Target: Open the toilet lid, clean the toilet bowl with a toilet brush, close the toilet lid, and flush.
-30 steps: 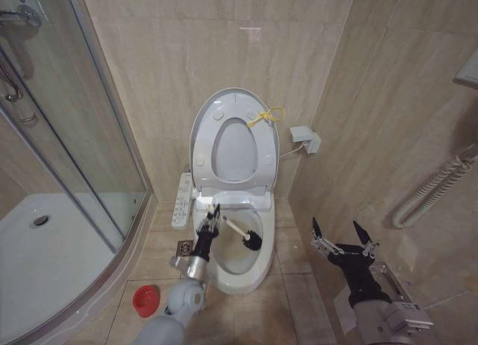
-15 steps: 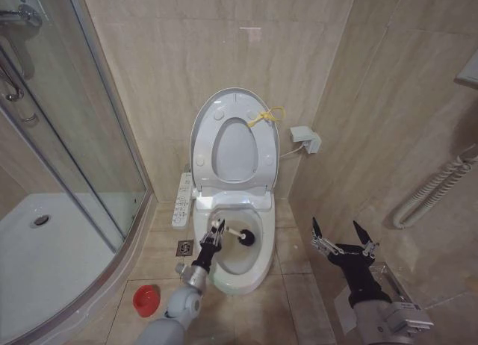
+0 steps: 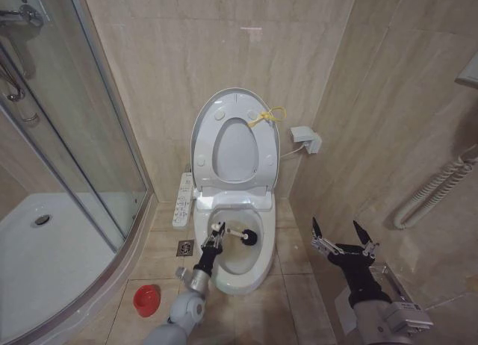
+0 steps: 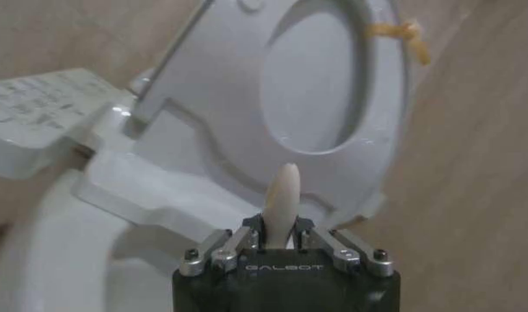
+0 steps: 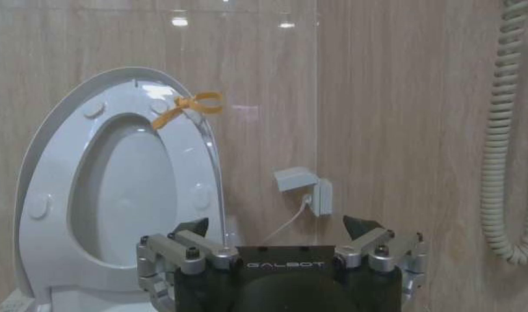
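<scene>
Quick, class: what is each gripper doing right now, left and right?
Left gripper: shut on the toilet brush, its black head down in the toilet bowl.
Right gripper: open, holding nothing, beside the toilet.

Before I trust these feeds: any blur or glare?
Left wrist view: soft throughout, the toilet bowl rim smeared, brush handle fuzzy. Right wrist view: sharp, two ceiling-light glints high on the wall. Head view: clear, reflections on the shower glass.

Glass shower enclosure (image 3: 67,136), red holder cup (image 3: 146,299) on floor, coiled hose (image 3: 437,188), possibly a wall outlet (image 3: 308,140)
</scene>
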You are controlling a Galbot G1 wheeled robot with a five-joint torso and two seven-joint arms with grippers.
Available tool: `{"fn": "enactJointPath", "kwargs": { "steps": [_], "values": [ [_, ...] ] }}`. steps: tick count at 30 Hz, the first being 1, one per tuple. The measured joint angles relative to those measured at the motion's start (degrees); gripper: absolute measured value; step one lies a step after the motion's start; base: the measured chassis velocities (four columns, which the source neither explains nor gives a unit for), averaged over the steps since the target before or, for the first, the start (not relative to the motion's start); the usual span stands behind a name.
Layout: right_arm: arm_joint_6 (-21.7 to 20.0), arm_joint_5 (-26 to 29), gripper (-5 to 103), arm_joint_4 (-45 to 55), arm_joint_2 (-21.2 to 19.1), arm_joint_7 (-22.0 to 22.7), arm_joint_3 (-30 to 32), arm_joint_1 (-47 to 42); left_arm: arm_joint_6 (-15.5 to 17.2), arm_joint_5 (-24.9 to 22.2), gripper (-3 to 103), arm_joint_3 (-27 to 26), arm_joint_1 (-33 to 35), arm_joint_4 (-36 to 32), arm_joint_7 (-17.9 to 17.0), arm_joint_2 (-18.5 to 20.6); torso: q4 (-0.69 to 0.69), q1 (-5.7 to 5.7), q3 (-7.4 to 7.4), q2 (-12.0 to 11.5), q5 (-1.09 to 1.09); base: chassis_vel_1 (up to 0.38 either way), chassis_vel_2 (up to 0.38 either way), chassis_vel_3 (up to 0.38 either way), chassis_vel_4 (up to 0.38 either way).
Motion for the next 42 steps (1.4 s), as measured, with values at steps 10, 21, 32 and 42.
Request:
{"fn": "enactJointPath", "kwargs": {
  "steps": [10, 21, 32, 42],
  "values": [
    [0.0, 0.0, 100, 0.0, 0.0, 0.0, 0.0, 0.0, 2.6, -6.5, 22, -2.1, 6.1, -11.2, 0.3, 3.7, -0.02, 0.00, 0.00, 0.0, -0.02, 0.000, 0.000, 0.000, 0.000],
    [0.0, 0.0, 100, 0.0, 0.0, 0.0, 0.0, 0.0, 5.6, -8.7, 22, -3.9, 9.5, -15.2, -5.3, 4.8, 0.00, 0.00, 0.00, 0.0, -0.01, 0.000, 0.000, 0.000, 0.000],
    [0.0, 0.0, 100, 0.0, 0.0, 0.0, 0.0, 0.0, 3.6, -0.1, 22, -0.9, 0.3, -3.9, -6.4, 1.9, -0.01, 0.01, 0.00, 0.0, 0.01, 0.000, 0.000, 0.000, 0.000],
    [0.0, 0.0, 100, 0.0, 0.0, 0.0, 0.0, 0.0, 3.0, -0.4, 22, -3.4, 3.5, -9.7, -6.8, 3.1, -0.01, 0.01, 0.00, 0.0, 0.00, 0.000, 0.000, 0.000, 0.000]
  ]
}}
